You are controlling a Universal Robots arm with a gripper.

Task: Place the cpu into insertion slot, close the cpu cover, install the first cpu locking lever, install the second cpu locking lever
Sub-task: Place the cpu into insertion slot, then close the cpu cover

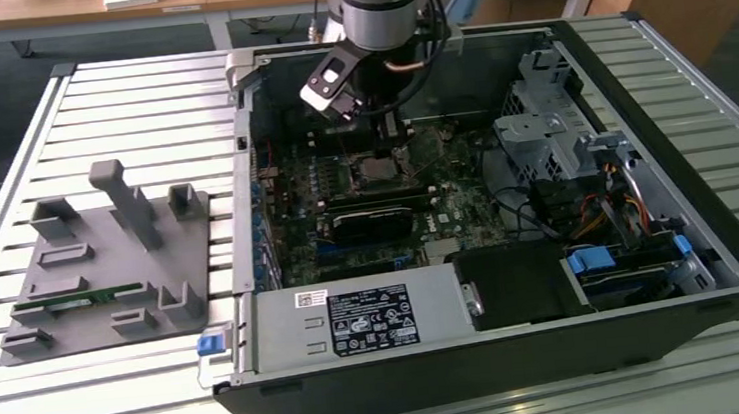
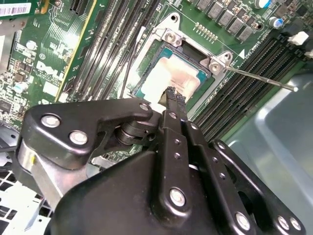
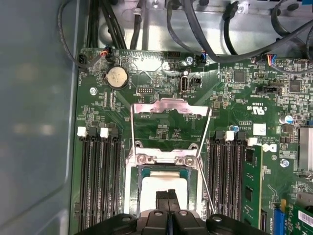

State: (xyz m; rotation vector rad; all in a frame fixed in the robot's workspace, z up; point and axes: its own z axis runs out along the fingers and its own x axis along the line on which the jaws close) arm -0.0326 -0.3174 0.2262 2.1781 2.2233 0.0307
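the cpu [image 2: 168, 73] lies flat in its socket on the green board [image 3: 161, 73], with its shiny grey top facing up. in the exterior view the cpu [image 1: 378, 172] sits near the middle of the picture, inside the open computer case [image 1: 491, 367]. the cpu cover [image 3: 171, 104] is a thin silver frame. it is flipped back and open, so it is not over the cpu. a thin metal rod [image 2: 259, 78] sticks out from one corner of the socket and is not hooked down. long black slots [image 3: 100, 171] run along both sides of the socket.

the fingers [image 2: 170, 105] are pressed tight together with nothing between them. their tips are right over the top of the cpu, and i cannot tell if they touch it. the arm [image 1: 376, 6] comes down from the top middle of the exterior view.

the case lies on a table [image 1: 67, 113] made of metal slats. at the exterior view's left, a grey tray [image 1: 109, 290] with blocks on it rests on the table, apart from the case.
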